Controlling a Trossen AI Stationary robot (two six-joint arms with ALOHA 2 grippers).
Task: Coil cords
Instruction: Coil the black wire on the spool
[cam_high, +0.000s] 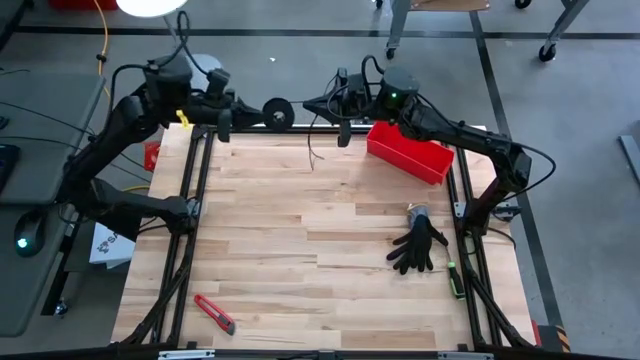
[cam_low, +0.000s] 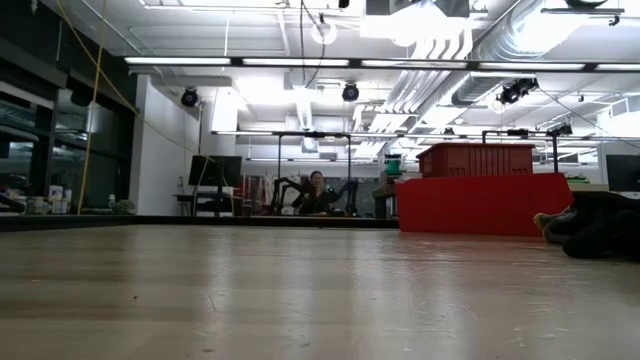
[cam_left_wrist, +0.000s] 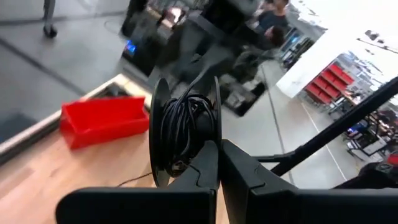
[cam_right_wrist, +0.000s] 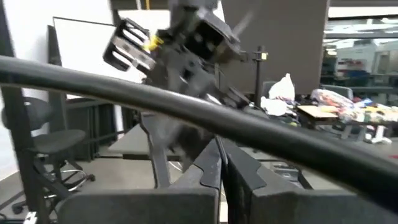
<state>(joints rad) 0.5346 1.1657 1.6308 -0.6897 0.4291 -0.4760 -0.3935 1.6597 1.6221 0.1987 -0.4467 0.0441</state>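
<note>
Gripping spool (cam_high: 277, 112) on edge, axle front to back at table's far edge | left tool (cam_high: 262, 113) clamped | right tool (cam_high: 318, 104) closed, empty

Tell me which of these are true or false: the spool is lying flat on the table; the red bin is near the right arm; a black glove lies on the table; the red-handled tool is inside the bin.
1. The spool lies flat on the table. False: the left hand holds it up at the far edge, shut on its rim.
2. The red bin sits near the right arm. True.
3. A black glove lies on the table. True.
4. The red-handled tool is inside the bin. False: it lies on the near left of the table, far from the bin.
</note>
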